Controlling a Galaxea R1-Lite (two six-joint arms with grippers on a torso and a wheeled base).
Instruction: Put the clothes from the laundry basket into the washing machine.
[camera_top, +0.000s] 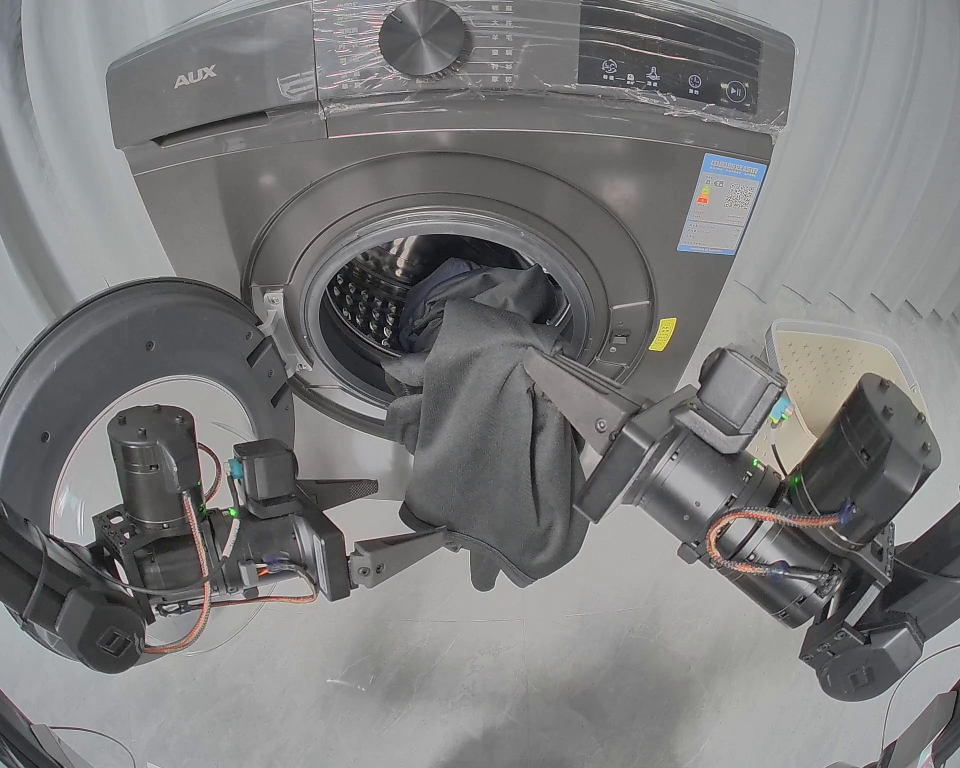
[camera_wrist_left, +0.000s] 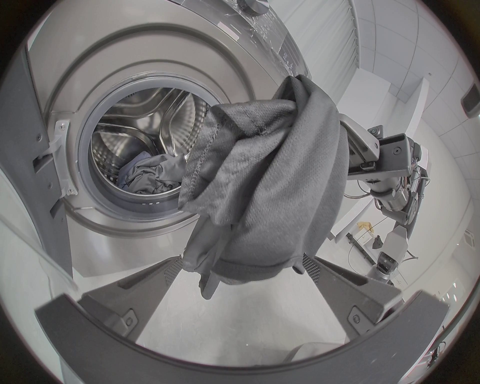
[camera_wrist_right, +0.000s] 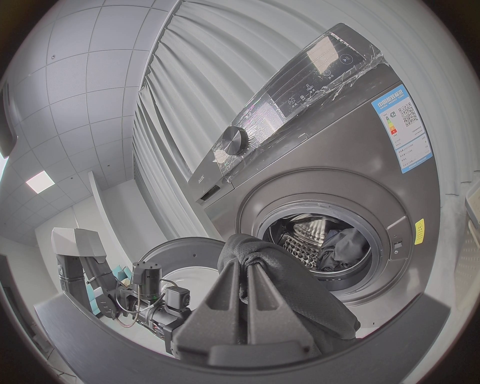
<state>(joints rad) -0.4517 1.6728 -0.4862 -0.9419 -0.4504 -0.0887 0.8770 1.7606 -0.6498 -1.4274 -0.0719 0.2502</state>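
Grey garment (camera_top: 490, 440) is clamped in right gripper (camera_top: 545, 370) at the washing machine (camera_top: 250, 190) opening. Hem is hung between the wide-spread left gripper (camera_top: 410, 511) fingers, possibly touching one. Right fingertips are in view, pinching fabric.

Pale pleated curtain (camera_top: 870, 150) behind, glossy grey floor (camera_top: 500, 680) below, tiled ceiling (camera_wrist_right: 75, 75) overhead.
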